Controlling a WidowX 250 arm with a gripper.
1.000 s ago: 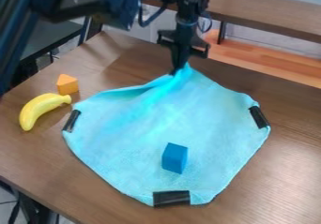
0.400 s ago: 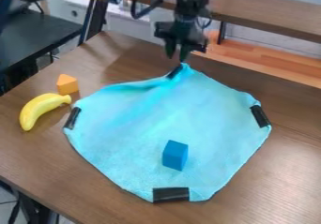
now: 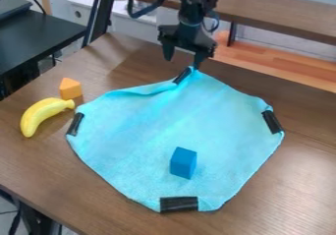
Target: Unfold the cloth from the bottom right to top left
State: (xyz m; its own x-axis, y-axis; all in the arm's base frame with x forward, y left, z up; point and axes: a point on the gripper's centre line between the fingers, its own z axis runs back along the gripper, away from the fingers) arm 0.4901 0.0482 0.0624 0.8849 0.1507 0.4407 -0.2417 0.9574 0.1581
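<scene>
Across the brown bench, the blue cloth lay spread, its upper-left edge rippled; the tool, fingers apart, hung at the far corner. Unfolding seemed done, with perhaps smoothing left.

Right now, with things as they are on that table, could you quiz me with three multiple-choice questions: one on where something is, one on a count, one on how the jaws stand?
1. Where is the blue block?
A) Beside the banana
B) On top of the cloth
C) Under the cloth

2. How many black strips are on the cloth?
A) Two
B) Six
C) Four

3. How do the jaws of the gripper stand?
A) Spread apart
B) Closed on the cloth
C) Closed on the block

Answers:
1 B: the block sits on the cloth's lower half.
2 C: one each at its left, top, right and bottom.
3 A: a gap shows between their tips.
</scene>
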